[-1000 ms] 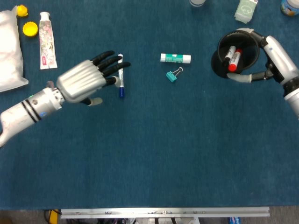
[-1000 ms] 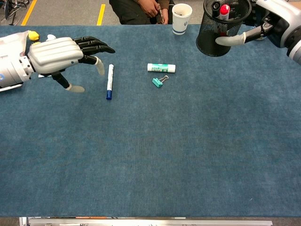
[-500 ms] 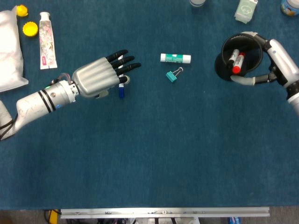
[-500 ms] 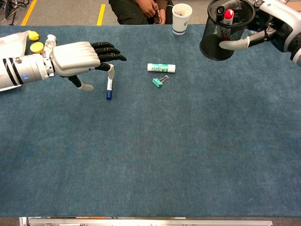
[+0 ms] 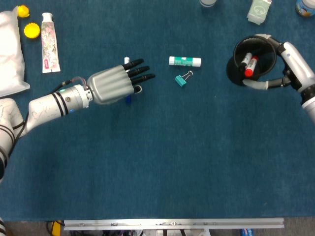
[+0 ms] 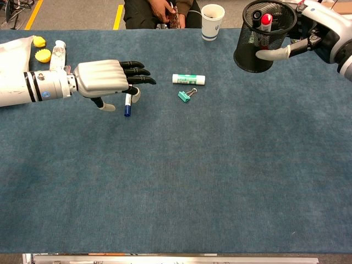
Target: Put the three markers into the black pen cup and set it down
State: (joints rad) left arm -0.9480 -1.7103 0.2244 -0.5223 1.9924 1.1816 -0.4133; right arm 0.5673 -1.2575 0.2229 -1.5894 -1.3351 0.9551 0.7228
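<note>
One marker [image 6: 127, 103] lies under the open left hand [image 5: 112, 86]: light, stiff, slippery, likely best pinched mid-barrel. The right hand [image 6: 313, 33] grips the pen cup [image 6: 263, 34].

- The left hand [image 5: 112, 87] is moving to the right, across the bench and over the blue marker [image 6: 127, 105].
- In the head view the left hand is now covering most of the blue marker. Only the white top end and a bit of the blue tip are showing. A second ago the marker was partly covered by the fingers.
- The left arm is reaching further out over the bench than before.
- The right hand [image 5: 290, 66] is bringing the black pen cup [image 6: 263, 38] a little to the right and lower in the chest view.
</note>
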